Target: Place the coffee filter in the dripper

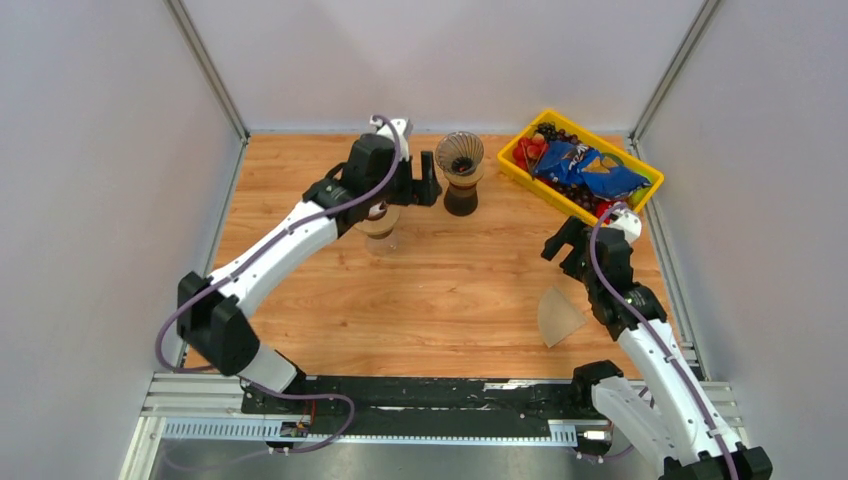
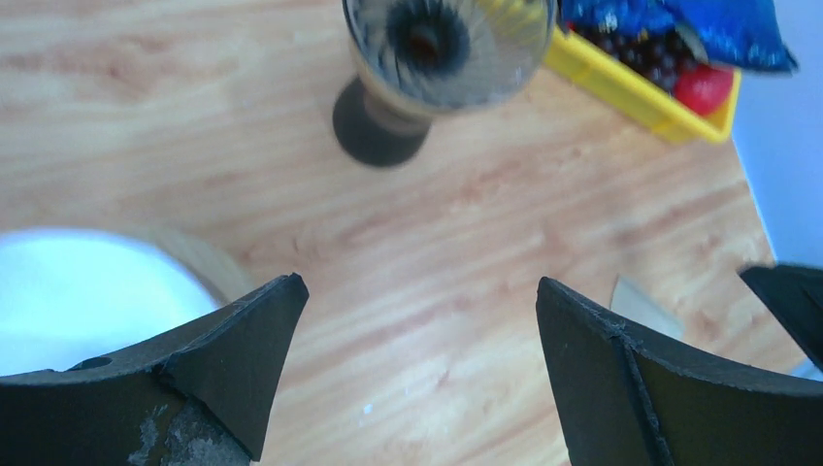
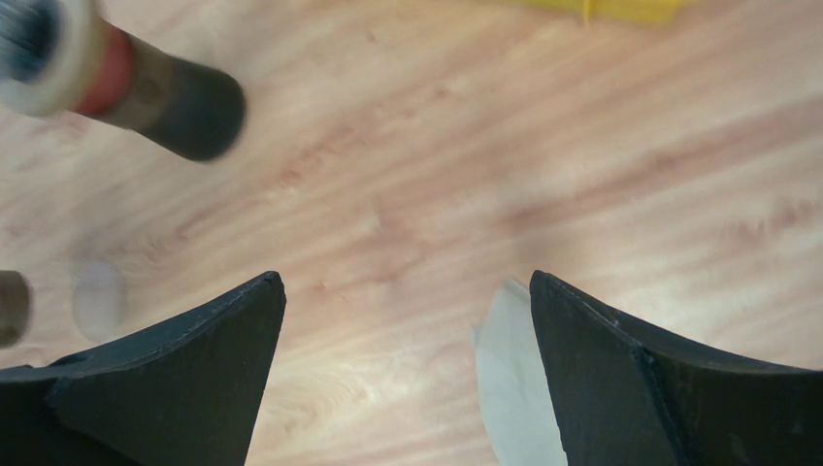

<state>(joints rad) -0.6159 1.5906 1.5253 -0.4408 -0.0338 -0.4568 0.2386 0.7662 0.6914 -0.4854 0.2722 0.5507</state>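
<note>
The dripper [image 1: 461, 158], a ribbed glass cone on a dark base, stands at the back middle of the wooden table. It also shows at the top of the left wrist view [image 2: 442, 44]. The coffee filter [image 1: 557, 316], a flat pale paper cone, lies on the table at the front right. My left gripper [image 1: 427, 186] is open and empty, just left of the dripper. My right gripper [image 1: 560, 242] is open and empty, just behind the filter. In the right wrist view the filter [image 3: 512, 381] lies beside the right finger, between the jaws [image 3: 406, 277].
A yellow tray [image 1: 530, 185] with snack bags and red fruit stands at the back right; it also shows in the left wrist view [image 2: 621, 92]. A second dripper, a white cone on a clear glass base [image 1: 381, 224], sits under my left arm. White walls close in the table.
</note>
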